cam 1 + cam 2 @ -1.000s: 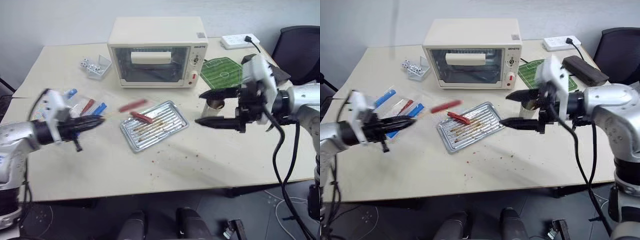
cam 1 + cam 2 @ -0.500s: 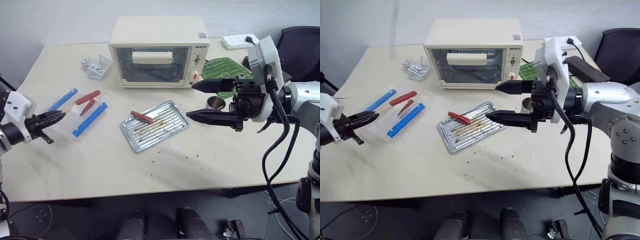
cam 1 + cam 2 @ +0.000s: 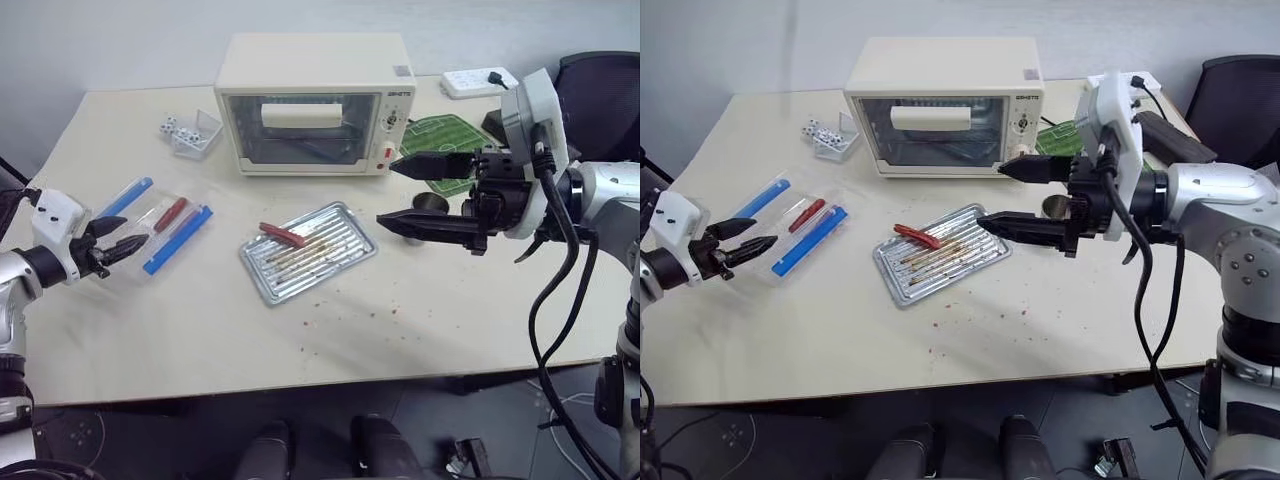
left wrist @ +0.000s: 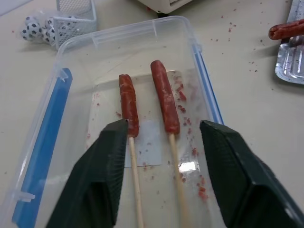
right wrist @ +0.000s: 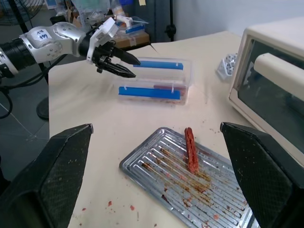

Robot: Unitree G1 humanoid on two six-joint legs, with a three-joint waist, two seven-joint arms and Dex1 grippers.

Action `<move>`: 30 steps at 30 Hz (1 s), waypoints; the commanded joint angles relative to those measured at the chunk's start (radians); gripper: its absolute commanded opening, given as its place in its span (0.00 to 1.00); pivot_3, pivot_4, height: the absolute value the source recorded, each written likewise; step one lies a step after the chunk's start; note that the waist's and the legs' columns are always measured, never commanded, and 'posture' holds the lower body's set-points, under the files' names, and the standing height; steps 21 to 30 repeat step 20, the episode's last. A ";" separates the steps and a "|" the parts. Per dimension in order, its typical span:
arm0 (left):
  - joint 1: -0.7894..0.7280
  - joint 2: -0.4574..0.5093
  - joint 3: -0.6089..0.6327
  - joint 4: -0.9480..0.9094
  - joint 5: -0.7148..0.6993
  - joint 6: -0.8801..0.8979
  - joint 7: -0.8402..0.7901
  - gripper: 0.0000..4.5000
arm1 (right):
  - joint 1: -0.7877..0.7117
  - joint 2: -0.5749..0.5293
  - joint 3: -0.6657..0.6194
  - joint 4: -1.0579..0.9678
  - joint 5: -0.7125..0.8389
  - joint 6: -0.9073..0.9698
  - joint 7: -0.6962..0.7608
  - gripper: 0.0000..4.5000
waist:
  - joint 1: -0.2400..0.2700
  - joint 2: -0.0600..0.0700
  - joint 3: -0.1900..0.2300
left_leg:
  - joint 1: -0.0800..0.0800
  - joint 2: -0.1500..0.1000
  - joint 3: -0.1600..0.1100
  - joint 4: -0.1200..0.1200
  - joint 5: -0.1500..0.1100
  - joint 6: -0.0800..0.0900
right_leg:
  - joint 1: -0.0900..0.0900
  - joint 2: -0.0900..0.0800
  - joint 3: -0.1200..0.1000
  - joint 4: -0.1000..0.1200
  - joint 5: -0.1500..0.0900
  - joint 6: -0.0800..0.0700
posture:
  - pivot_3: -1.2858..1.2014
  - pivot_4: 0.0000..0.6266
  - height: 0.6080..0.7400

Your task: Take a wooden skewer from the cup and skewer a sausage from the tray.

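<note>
The silver tray (image 3: 322, 256) lies mid-table with one dark-red sausage (image 3: 283, 234) on its far left part. My left gripper (image 3: 122, 245) stands open at the near end of a clear plastic box (image 3: 165, 225) with blue strips. In the box lie two sausages (image 4: 127, 102), each on a wooden skewer (image 4: 134, 190), with nothing gripped between my fingers (image 4: 102, 175). My right gripper (image 3: 388, 193) hangs open above the table right of the tray, pointing left. The metal cup (image 3: 432, 204) stands just behind its lower finger, partly hidden.
A cream toaster oven (image 3: 315, 105) stands behind the tray. A small clear basket (image 3: 192, 130) of little balls is at the back left. A green pitch mat (image 3: 447, 140), a power strip (image 3: 480, 80) and a dark chair (image 3: 600, 90) are at the back right.
My left gripper carried a skewered sausage leftward to the clear box, then opened; the skewer now lies in the box. The right gripper stayed open, almost in place.
</note>
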 commanded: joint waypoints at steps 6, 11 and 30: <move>0.266 -0.021 0.346 -0.549 -0.289 0.390 0.092 0.92 | 0.131 -0.105 -0.103 -0.030 0.010 -0.017 0.024 1.00 | 0.004 0.000 0.000 | 0.000 0.000 0.000 0.000 -0.001 0.001 | 0.001 -0.001 0.001 -0.001 0.000 0.000 | 0.52 0.24 1.00; 0.444 -0.058 0.565 -0.729 -0.447 0.595 0.111 0.92 | 0.266 -0.168 -0.194 -0.030 -0.002 -0.028 0.049 1.00 | 0.007 0.000 0.000 | 0.001 0.000 0.000 0.000 -0.001 0.001 | 0.002 0.000 0.001 -0.007 0.000 0.000 | 0.52 0.24 1.00; 0.635 -0.118 0.717 -0.744 -0.420 0.575 0.141 0.92 | 0.395 -0.215 -0.277 0.007 -0.021 -0.068 0.065 1.00 | 0.007 -0.001 0.000 | 0.005 0.001 0.002 0.000 -0.001 0.001 | 0.005 0.001 0.001 -0.007 0.000 0.000 | 0.52 0.24 1.00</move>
